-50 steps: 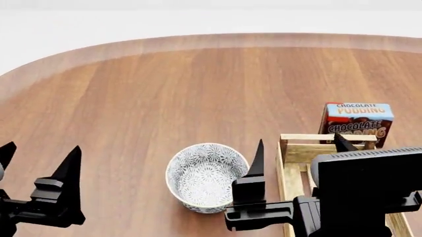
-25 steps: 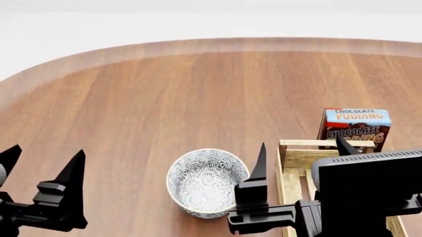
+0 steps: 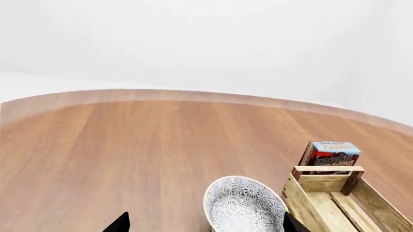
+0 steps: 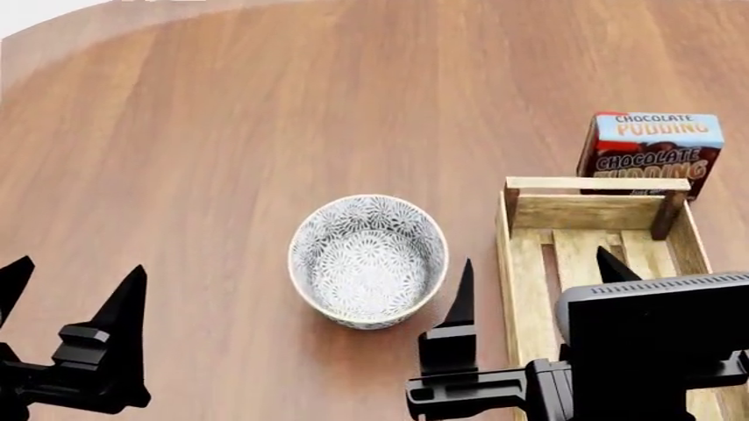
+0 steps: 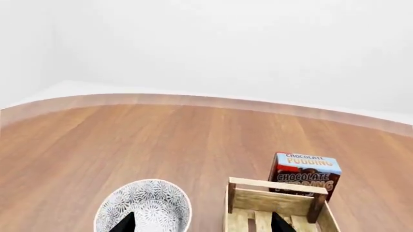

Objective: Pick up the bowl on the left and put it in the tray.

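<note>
The bowl [image 4: 367,260], white with a fine grey-blue floral pattern, stands upright on the wooden table just left of the tray [image 4: 511,263], a light-wood slatted crate. My left gripper [image 4: 76,289] is open, low and well to the left of the bowl, with nothing in it. My right gripper [image 4: 535,272] is open too, one finger near the bowl's right side and the other over the tray. From the left wrist, the bowl [image 3: 245,208] lies between the open fingertips, beside the tray [image 3: 322,193]. The right wrist shows the bowl [image 5: 145,208] and the tray [image 5: 274,186].
A chocolate pudding box [image 4: 650,149] stands upright just beyond the tray's far end, also seen as the box [image 3: 329,154] and the box [image 5: 303,169]. The brown wooden table [image 4: 234,132] stretches far to the left and back, ending in a curved edge.
The head view has tipped down: bowl, tray and box sit higher in it and the table's far edge is nearly out of frame. Both grippers stay open and the bowl rests where it was.
</note>
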{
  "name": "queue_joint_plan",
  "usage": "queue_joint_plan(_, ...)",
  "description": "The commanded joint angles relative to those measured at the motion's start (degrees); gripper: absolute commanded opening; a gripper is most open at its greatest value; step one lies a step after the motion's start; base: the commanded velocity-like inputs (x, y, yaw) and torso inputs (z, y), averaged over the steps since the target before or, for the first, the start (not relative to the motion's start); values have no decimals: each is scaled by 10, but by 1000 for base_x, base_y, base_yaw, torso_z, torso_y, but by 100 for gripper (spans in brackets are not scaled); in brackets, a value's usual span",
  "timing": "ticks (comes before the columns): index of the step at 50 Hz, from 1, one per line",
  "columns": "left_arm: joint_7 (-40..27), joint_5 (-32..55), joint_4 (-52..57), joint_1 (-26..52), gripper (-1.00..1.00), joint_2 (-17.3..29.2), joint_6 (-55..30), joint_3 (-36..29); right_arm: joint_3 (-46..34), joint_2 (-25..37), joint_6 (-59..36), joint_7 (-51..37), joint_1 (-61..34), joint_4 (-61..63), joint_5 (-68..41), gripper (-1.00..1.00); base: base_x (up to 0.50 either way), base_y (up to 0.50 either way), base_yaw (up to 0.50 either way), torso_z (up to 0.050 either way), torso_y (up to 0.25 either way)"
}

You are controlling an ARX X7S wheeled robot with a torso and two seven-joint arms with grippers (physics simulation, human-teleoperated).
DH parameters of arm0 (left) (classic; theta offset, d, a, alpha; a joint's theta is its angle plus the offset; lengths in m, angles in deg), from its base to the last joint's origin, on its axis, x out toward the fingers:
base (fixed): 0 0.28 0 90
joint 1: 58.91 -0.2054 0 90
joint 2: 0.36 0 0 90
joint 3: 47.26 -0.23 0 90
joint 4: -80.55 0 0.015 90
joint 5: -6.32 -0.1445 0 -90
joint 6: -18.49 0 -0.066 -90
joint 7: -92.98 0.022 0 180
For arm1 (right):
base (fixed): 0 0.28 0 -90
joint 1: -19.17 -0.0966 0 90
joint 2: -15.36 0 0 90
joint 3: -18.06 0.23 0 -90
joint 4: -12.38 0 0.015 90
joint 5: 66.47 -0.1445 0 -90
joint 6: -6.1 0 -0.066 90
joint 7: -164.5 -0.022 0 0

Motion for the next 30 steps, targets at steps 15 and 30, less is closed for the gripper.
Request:
queue_joint_plan(15,0,-8,2,-9,100,13,21,-17,-6,9,12,-10,2,-4,-10,100,0,0,0,0,-250)
queue_joint_plan(30,-2,-6,1,-13,100,17,31,-18,-20,15,21,-14,3,-10,-11,100,0,0,0,0,-250)
